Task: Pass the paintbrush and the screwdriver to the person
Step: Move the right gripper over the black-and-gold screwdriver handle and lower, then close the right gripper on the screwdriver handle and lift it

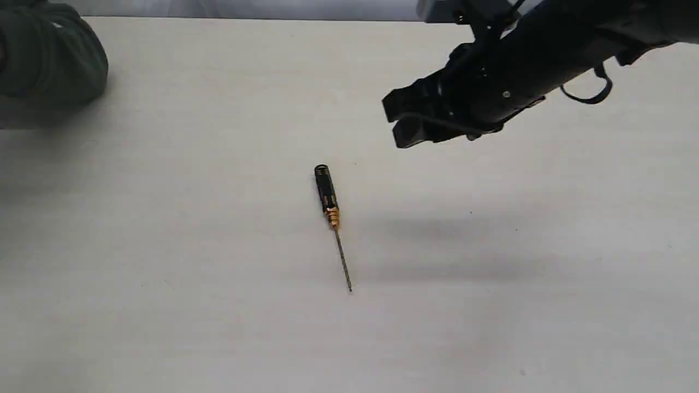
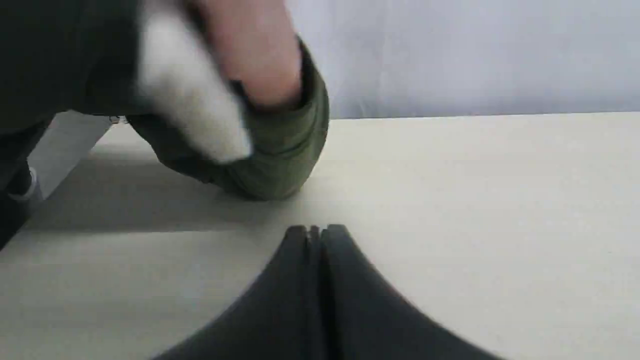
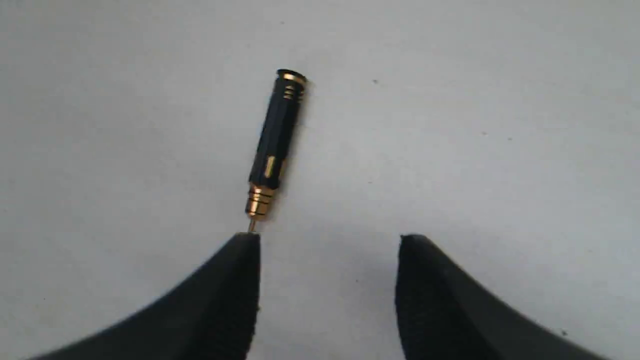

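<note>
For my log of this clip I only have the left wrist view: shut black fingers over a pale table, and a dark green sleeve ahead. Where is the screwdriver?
Observer: The slim screwdriver, with a black handle, gold collar and thin metal shaft, lies flat mid-table on the pale table in the exterior view. Nothing is touching it.
Operator: Is the other arm near it?
Observer: The black right gripper hangs off to the right of the handle end in the exterior view, clear of the tool.
Operator: Open or shut?
Observer: Open. The right wrist view shows a wide gap between its fingers, with nothing held.
</note>
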`<state>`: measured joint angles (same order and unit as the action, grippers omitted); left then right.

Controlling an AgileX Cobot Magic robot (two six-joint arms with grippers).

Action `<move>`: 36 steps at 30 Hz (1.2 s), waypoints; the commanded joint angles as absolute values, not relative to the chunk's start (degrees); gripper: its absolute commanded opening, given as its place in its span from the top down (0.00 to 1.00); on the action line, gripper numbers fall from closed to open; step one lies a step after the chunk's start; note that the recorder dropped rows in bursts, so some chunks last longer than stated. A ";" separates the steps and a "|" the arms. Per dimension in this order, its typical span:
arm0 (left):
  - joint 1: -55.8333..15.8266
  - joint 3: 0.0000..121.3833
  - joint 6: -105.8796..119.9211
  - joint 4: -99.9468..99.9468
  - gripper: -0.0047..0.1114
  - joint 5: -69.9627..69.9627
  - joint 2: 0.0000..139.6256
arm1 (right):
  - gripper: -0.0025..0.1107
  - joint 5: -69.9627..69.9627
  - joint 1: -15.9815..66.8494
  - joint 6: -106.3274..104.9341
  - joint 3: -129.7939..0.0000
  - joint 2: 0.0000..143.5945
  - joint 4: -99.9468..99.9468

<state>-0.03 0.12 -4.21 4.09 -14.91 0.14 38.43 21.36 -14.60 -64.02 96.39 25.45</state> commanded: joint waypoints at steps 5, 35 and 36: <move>-0.40 0.00 -4.32 3.82 0.96 -14.31 0.00 | 0.58 36.06 26.73 -13.89 -68.14 102.78 25.91; -0.40 0.00 -4.32 4.07 0.96 -14.19 0.00 | 0.58 39.15 28.86 -14.31 -78.68 119.87 25.80; -0.40 0.00 -4.32 4.07 0.96 -14.19 0.00 | 0.58 38.42 29.35 -14.17 -78.68 119.91 25.75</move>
<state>-0.03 0.12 -4.21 4.09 -14.91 0.14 39.84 28.66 -13.45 -78.32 119.73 25.91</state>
